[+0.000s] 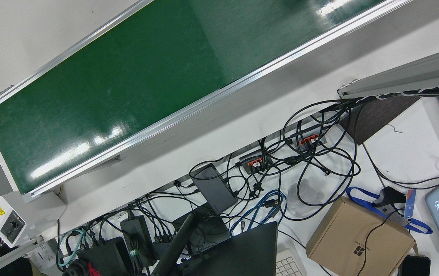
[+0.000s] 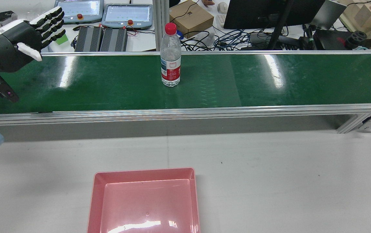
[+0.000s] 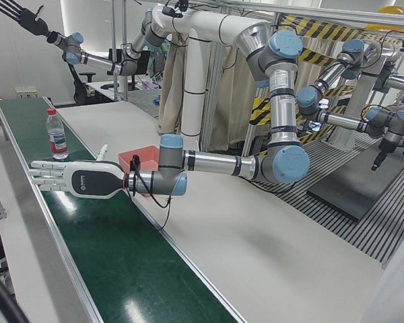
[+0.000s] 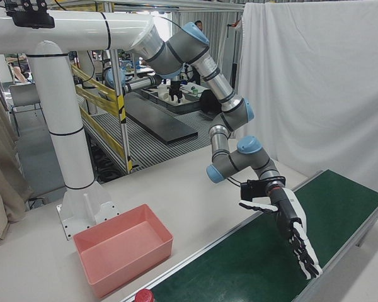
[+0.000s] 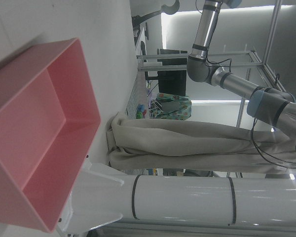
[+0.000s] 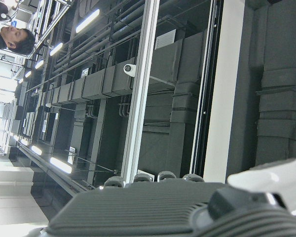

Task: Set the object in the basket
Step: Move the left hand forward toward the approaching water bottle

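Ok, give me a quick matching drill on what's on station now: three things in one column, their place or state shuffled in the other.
Things:
1. water bottle
2. pink basket
3. left hand

Place or state:
A. open, hovering over the belt's end
B. upright on the green belt
C. empty, on the white table

Pairs: 1-B, 2-C, 3-A

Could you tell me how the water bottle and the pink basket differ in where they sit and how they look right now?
The water bottle stands upright on the green conveyor belt, while the pink basket lies flat on the white table, on the robot's side of the belt. The bottle is tall, narrow and clear, with a red cap; the basket is low, wide and opaque. The bottle is capped, the basket open-topped and empty. Neither is touched by the left hand, which is open.
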